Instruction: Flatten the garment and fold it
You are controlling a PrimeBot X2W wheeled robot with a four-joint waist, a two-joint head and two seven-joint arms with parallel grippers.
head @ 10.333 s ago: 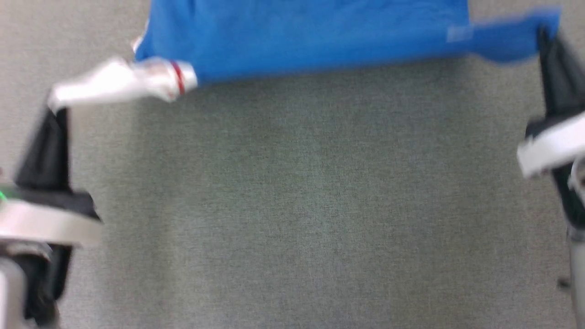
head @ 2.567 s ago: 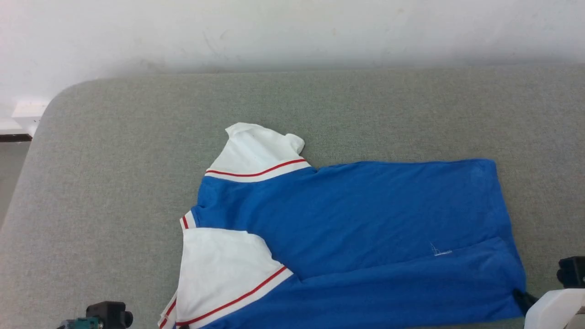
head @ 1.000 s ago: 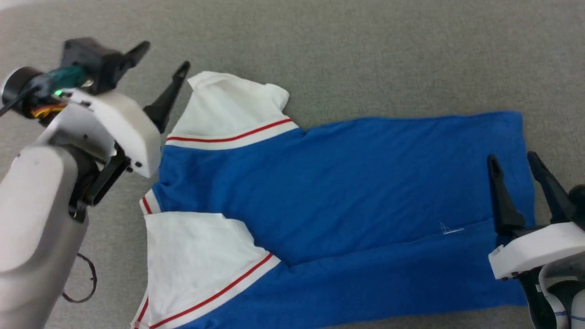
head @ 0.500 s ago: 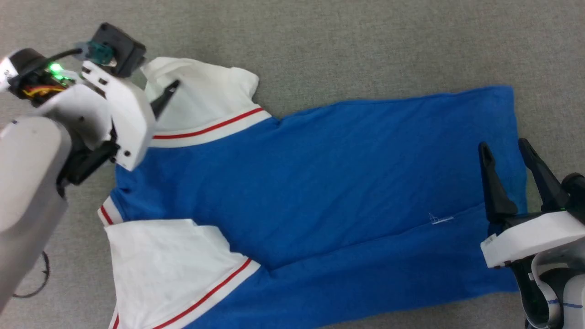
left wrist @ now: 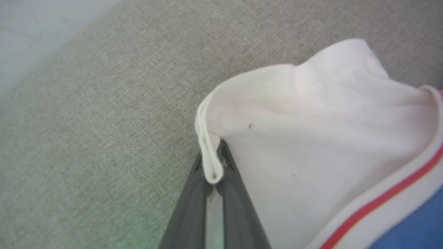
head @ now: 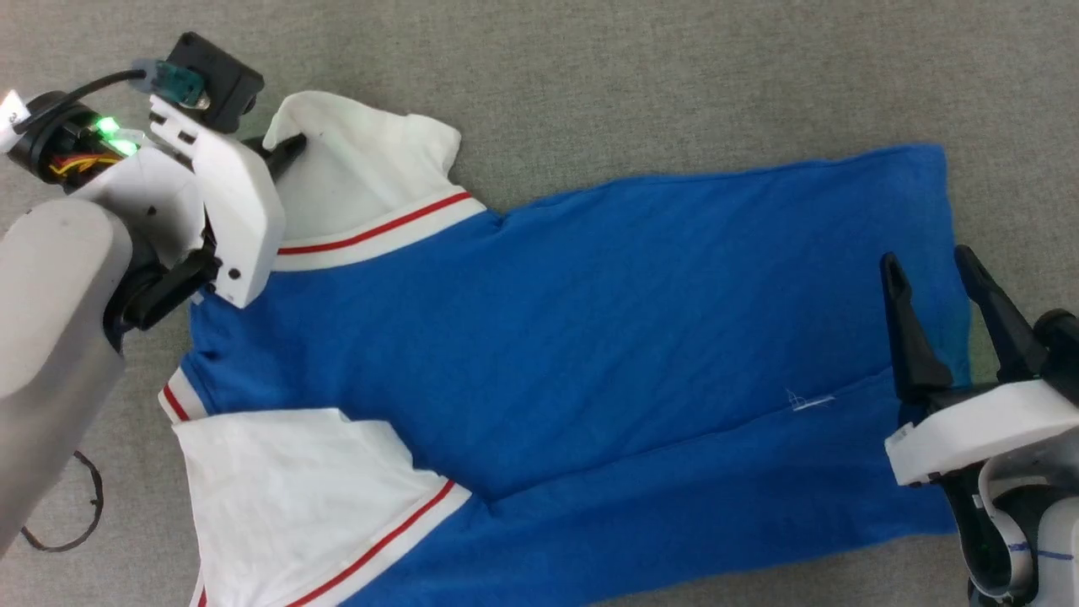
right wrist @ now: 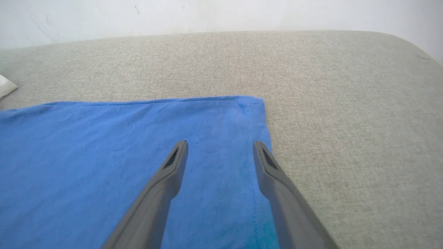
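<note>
The grey surface [head: 641, 76] carries the blue garment [head: 590, 337], spread sideways. The left wrist view reveals the left hand [left wrist: 213, 174] pinched tight on its white sleeve [left wrist: 311, 121] edge. The right wrist view shows the right hand [right wrist: 219, 148] spread wide and empty over the hem.

Even soft light, mostly sharp.

Garment [head: 590, 337] on pad [head: 674, 76]; left claw [head: 287, 150] at sleeve [head: 362, 177], right claw [head: 926, 260] over hem [head: 940, 202]

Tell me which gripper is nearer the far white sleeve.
Left. The left gripper is shut on the far sleeve at its edge; the right gripper is open over the hem, at the opposite end.
</note>
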